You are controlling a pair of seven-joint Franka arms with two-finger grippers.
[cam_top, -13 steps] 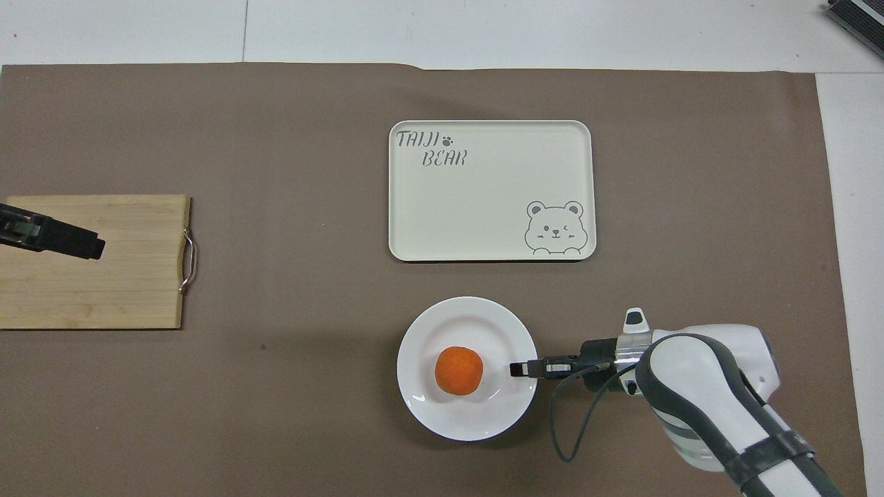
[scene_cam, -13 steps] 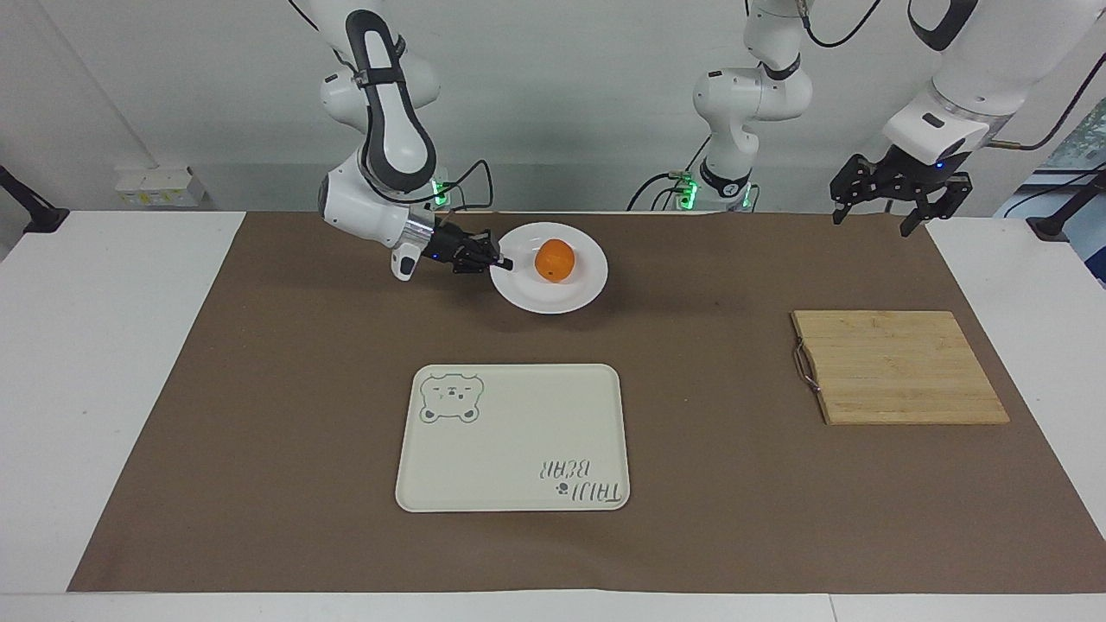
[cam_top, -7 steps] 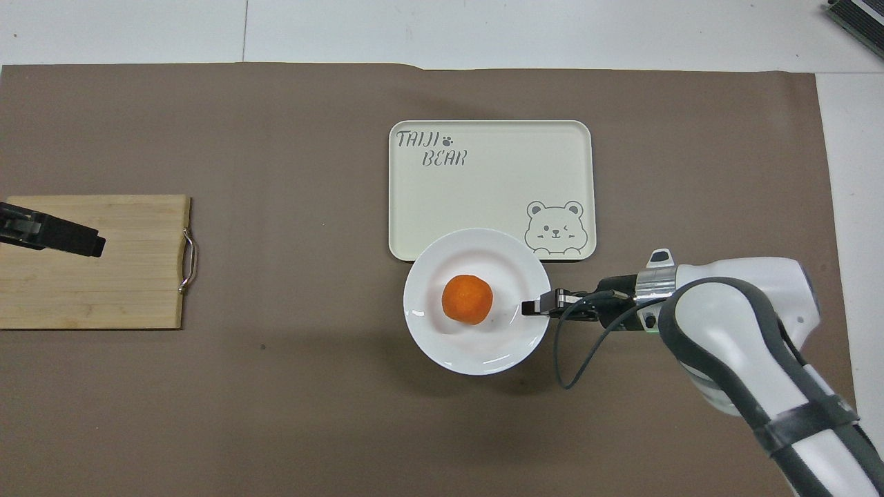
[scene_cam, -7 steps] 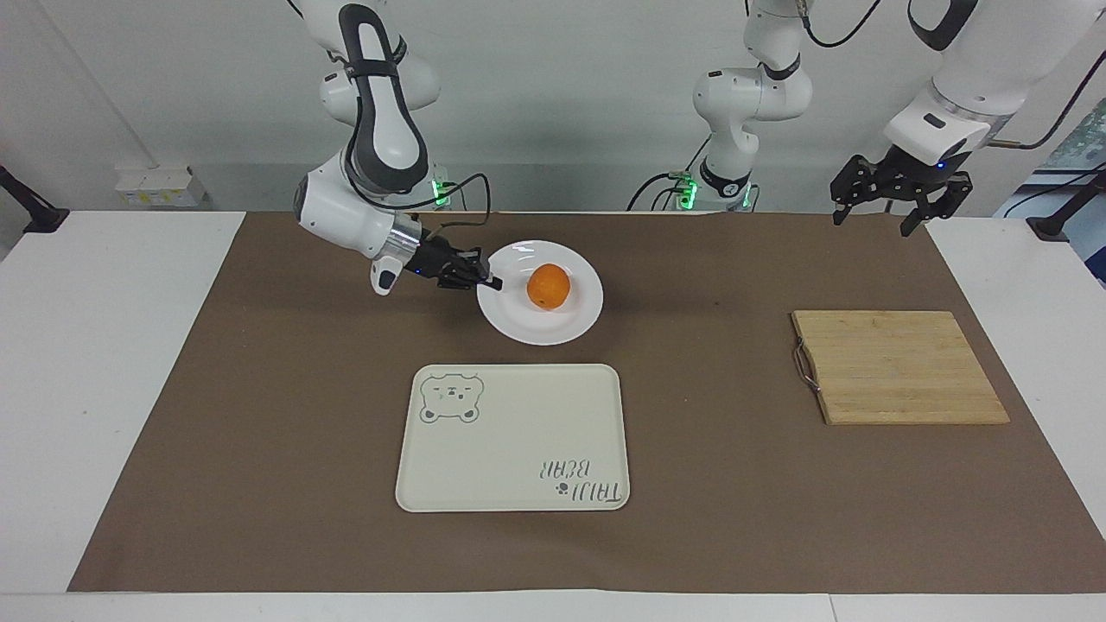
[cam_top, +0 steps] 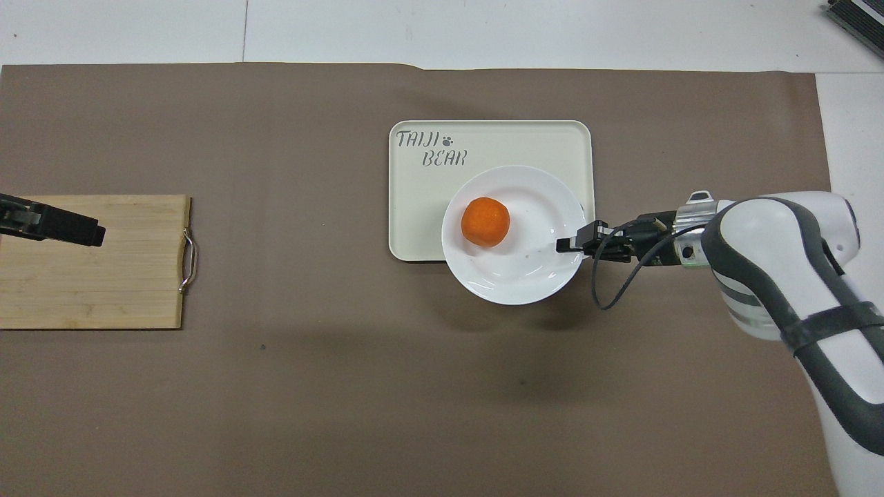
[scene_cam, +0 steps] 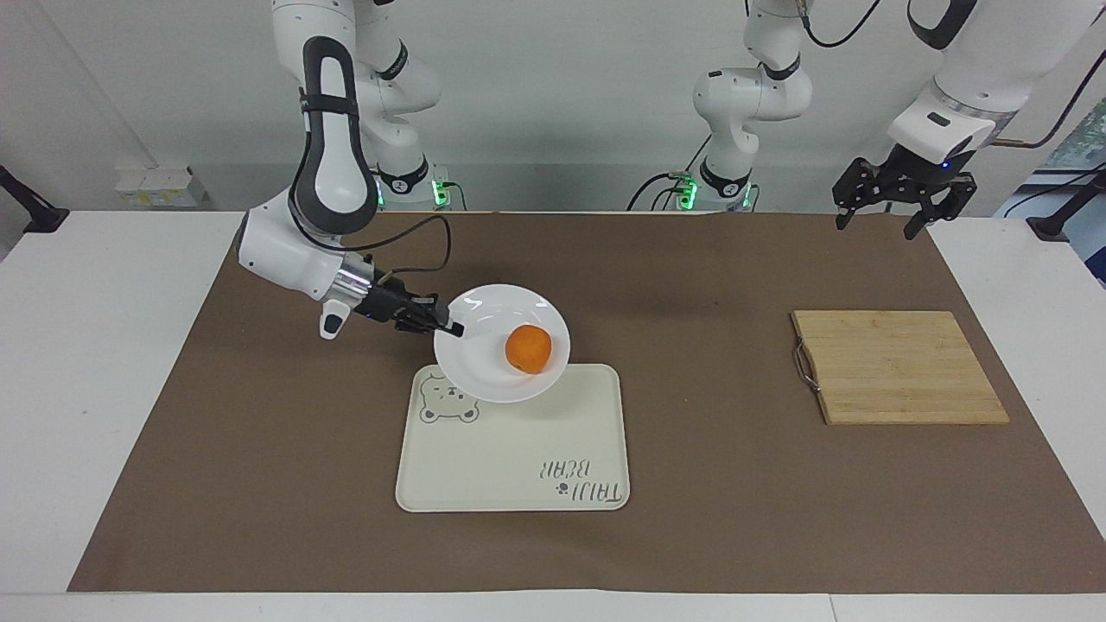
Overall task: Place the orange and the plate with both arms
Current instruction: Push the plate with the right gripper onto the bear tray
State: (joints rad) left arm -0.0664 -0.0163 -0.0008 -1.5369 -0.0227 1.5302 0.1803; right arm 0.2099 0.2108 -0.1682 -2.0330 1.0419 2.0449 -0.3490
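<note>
Right gripper [scene_cam: 450, 328] clamped on rim of glossy round white plate [scene_cam: 484, 380], small orange fruit [scene_cam: 528, 349] on it, apparently raised over cream bear tray [scene_cam: 518, 458]. Left gripper [scene_cam: 899, 203] waits near wooden board's [scene_cam: 899, 367] table corner, jaws apart.

Showing: 1 orange [scene_cam: 528, 349] [cam_top: 485, 221], 1 plate [scene_cam: 484, 371] [cam_top: 525, 276], 1 tray [scene_cam: 510, 466] [cam_top: 421, 207], 1 cutting board [scene_cam: 899, 367] [cam_top: 90, 276], 2 grippers: right gripper [scene_cam: 451, 327] [cam_top: 563, 244], left gripper [scene_cam: 881, 216] [cam_top: 93, 236].

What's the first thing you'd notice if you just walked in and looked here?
The bright orange on a white plate, held up by its rim in the right gripper over the corner of the bear tray. Then the wooden board at the left arm's end, where the left gripper waits in the air.
</note>
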